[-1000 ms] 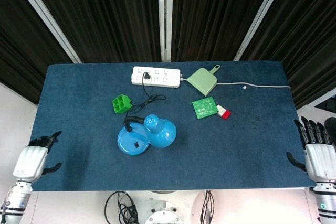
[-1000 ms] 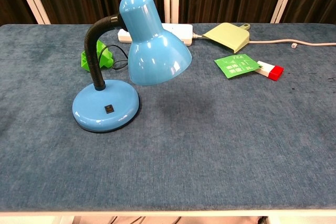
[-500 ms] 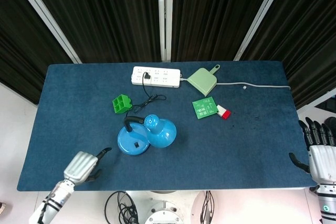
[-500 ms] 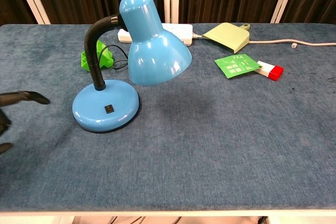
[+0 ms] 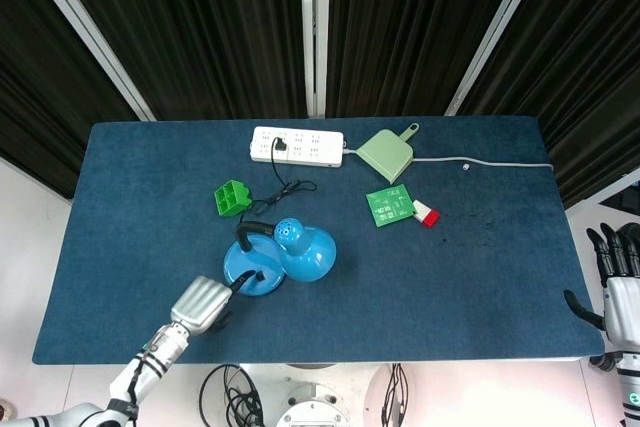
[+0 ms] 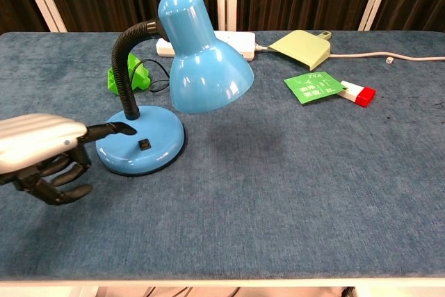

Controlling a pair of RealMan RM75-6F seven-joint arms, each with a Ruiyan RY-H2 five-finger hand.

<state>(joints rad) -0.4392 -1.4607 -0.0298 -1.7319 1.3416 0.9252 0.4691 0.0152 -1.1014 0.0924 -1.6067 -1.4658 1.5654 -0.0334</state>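
Blue felt covers the bench (image 5: 460, 287), and a blue desk lamp (image 6: 174, 74) stands left of centre on it, its base (image 6: 149, 149) flat on the cloth and its shade tilted toward the robot on a black flexible neck.

Left hand (image 6: 43, 154): one second ago it was over the left edge of the bench; half a second ago it had crossed onto the cloth near the front edge; now it is just beside the lamp base. One finger (image 6: 111, 129) is extended, with its tip over the base rim, while the others are curled under the palm. It holds nothing. Contact between the fingertip and the base cannot be confirmed from either view. The small black switch (image 6: 144, 145) on the base lies close ahead of the fingertip. This approach suggests that the switch is the point being aimed at, and the press appears not yet made.

Right hand (image 5: 620, 282): it sits off the right edge of the bench, fingers spread, grasping nothing. It has drifted slightly outward over the last second.

The lamp has not moved. Its cord runs back to a white power strip (image 5: 297, 145) at the far edge. Also unmoved are a green block (image 5: 232, 197), a pale green dustpan (image 5: 386, 154), a green tea packet (image 5: 387, 206) and a small red-and-white piece (image 5: 426, 214).
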